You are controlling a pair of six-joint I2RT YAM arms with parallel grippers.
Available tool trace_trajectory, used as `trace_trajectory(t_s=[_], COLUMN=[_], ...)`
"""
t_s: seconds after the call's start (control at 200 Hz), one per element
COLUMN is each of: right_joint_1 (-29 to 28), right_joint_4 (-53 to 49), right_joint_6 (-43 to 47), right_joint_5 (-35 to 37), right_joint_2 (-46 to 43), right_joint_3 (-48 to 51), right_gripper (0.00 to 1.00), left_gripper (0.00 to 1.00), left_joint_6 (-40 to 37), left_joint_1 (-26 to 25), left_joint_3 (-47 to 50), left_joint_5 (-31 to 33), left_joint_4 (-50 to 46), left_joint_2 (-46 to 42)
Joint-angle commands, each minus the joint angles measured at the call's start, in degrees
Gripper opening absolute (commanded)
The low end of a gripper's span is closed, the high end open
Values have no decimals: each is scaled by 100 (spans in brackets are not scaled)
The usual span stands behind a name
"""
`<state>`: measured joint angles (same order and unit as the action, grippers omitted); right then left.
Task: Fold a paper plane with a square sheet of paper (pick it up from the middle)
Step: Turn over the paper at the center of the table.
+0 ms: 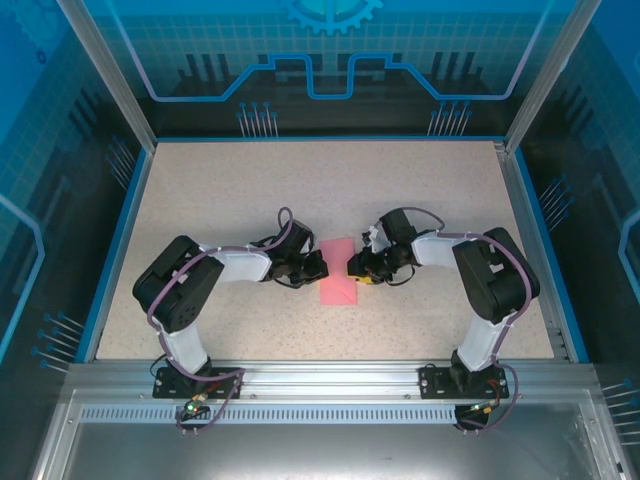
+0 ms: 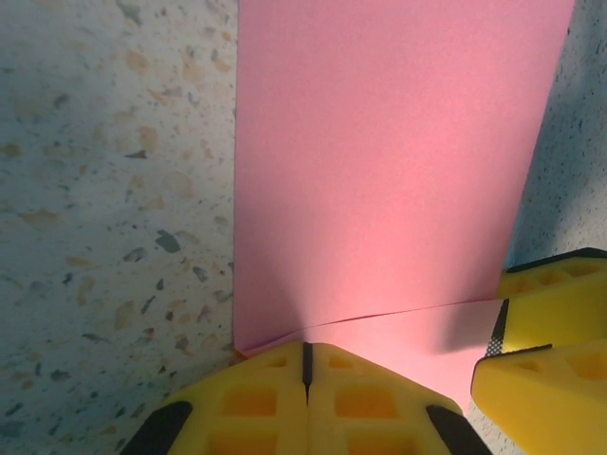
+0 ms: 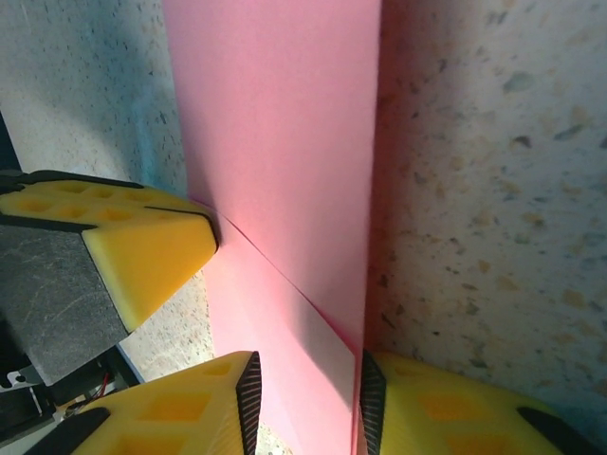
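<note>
The pink-red square sheet of paper [image 1: 338, 271] lies on the table between the two grippers as a narrow folded rectangle, one layer overlapping another along a slanted edge. In the left wrist view the paper [image 2: 398, 161] stretches away from my left gripper [image 2: 306, 358], which is shut with its tips at the sheet's near edge. My left gripper [image 1: 316, 267] sits at the paper's left side. My right gripper [image 1: 357, 270] sits at its right side. It is open [image 3: 308, 409], the paper's edge lying between its fingers [image 3: 248, 403], right up against one pad.
The speckled table [image 1: 250, 190] is bounded by a blue rim and metal posts, with a metal rail along the near edge. The left gripper's yellow fingers [image 3: 123, 256] are close in the right wrist view; the two grippers stand only a paper's width apart.
</note>
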<state>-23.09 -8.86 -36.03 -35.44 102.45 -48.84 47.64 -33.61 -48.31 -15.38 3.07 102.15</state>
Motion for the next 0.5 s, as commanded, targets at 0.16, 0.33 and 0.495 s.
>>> trace_trajectory(t_s=[0.16, 0.33, 0.495], right_joint_1=[30, 42, 114], right_joint_4=[58, 203, 371], right_joint_6=[90, 88, -7], right_joint_5=[-288, -371, -487], right_joint_2=[53, 38, 9], right_joint_3=[78, 218, 290], right_gripper=[35, 29, 22], left_gripper=[6, 8, 14], left_joint_6=[-12, 32, 160], left_joint_1=[-11, -12, -6], left_joint_3=[-3, 54, 149], left_joint_5=[148, 27, -215], left_joint_4=[-272, -46, 391], left_joint_2=[-145, -255, -449])
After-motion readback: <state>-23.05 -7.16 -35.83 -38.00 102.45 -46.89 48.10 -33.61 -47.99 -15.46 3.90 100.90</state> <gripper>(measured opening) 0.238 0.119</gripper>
